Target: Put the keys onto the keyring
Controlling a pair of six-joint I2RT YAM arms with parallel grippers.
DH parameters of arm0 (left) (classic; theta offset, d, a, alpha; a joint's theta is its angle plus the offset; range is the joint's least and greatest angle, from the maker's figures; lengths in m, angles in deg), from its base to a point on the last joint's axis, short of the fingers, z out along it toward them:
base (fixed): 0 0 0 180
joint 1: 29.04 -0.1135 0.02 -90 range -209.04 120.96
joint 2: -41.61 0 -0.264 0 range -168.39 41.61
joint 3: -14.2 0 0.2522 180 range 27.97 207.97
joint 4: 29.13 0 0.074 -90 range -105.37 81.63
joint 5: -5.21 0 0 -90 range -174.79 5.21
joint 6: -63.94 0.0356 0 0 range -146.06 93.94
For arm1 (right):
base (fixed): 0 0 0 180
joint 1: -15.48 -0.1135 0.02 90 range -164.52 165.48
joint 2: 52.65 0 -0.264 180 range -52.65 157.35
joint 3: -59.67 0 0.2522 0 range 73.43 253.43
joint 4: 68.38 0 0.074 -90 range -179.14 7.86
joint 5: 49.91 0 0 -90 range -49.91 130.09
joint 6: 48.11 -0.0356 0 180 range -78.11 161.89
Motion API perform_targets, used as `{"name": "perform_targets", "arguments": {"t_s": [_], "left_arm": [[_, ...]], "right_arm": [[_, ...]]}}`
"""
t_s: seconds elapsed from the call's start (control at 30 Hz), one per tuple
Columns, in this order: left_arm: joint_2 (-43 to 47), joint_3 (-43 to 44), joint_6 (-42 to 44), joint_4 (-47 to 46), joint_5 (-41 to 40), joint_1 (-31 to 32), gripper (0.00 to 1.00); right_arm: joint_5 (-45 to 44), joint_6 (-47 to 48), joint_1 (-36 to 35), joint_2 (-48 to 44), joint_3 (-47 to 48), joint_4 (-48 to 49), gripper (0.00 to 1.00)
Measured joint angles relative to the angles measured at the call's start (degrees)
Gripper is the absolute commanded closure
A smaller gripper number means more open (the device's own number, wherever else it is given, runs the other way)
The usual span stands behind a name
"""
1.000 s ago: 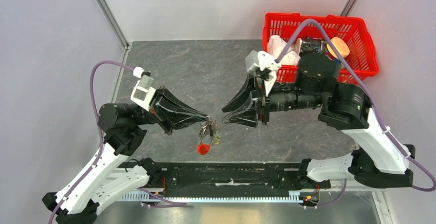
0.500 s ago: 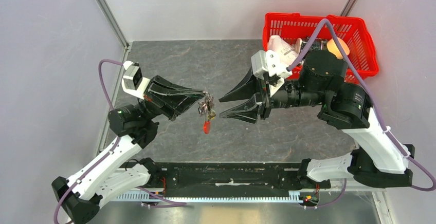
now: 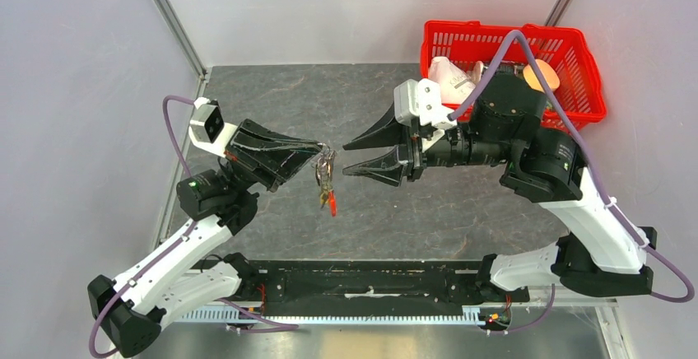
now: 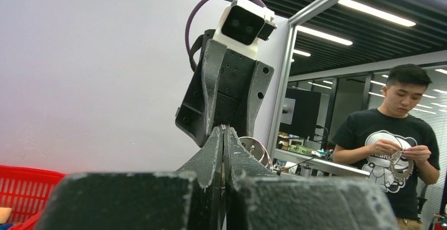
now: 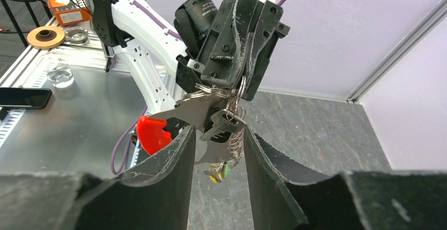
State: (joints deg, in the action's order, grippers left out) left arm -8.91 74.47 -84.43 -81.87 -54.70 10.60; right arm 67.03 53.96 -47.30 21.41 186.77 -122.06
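Note:
My left gripper is shut on the keyring and holds it above the table. A bunch hangs below it: a dark key, a flat silver piece, a green and yellow bit and a red piece. In the left wrist view the fingers are pressed together, with a metal ring beside them. My right gripper is open, its tips just right of the bunch. In the right wrist view the open gripper has the bunch hanging between its tips, untouched.
A red basket with a pale object and an orange one stands at the back right, behind the right arm. Grey walls and metal posts enclose the dark table.
My left gripper has lifted the bunch up and away from the near edge and turned. My right gripper has moved left and closer to the bunch, still open.

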Motion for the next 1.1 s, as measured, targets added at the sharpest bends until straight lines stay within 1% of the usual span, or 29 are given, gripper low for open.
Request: {"name": "perform_targets", "arguments": {"t_s": [0.27, 0.7, 0.73, 0.77, 0.9, 0.97, 1.1], "left_arm": [[-0.5, 0.0, -1.0, -1.3, 0.0, 0.0, 0.98], [-0.5, 0.0, -2.2, -1.4, 0.2, 0.0, 0.98], [-0.5, 0.0, -2.3, -1.4, 0.2, 0.0, 0.98], [-0.5, 0.0, -2.3, -1.4, 0.2, 0.0, 0.98], [-0.5, 0.0, -2.6, -1.4, 0.2, 0.0, 0.98], [-0.5, 0.0, -2.7, -1.4, 0.2, 0.0, 0.98], [-0.5, 0.0, -3.0, -1.5, 0.2, 0.0, 0.98]], "right_arm": [[-1.3, 0.0, 0.0, 0.7, 3.0, 0.5, 0.57], [-1.6, -1.2, 0.0, 3.5, 4.2, 0.6, 0.68], [-1.6, -1.4, 0.0, 3.6, 4.2, 0.6, 0.69], [-1.6, -1.4, 0.0, 3.7, 4.2, 0.6, 0.73], [-1.6, -1.8, 0.0, 3.7, 4.3, 0.6, 0.93], [-1.6, -1.9, 0.0, 3.7, 4.3, 0.7, 1.0], [-1.6, -2.3, 0.0, 3.7, 4.5, 0.7, 1.0]]}}
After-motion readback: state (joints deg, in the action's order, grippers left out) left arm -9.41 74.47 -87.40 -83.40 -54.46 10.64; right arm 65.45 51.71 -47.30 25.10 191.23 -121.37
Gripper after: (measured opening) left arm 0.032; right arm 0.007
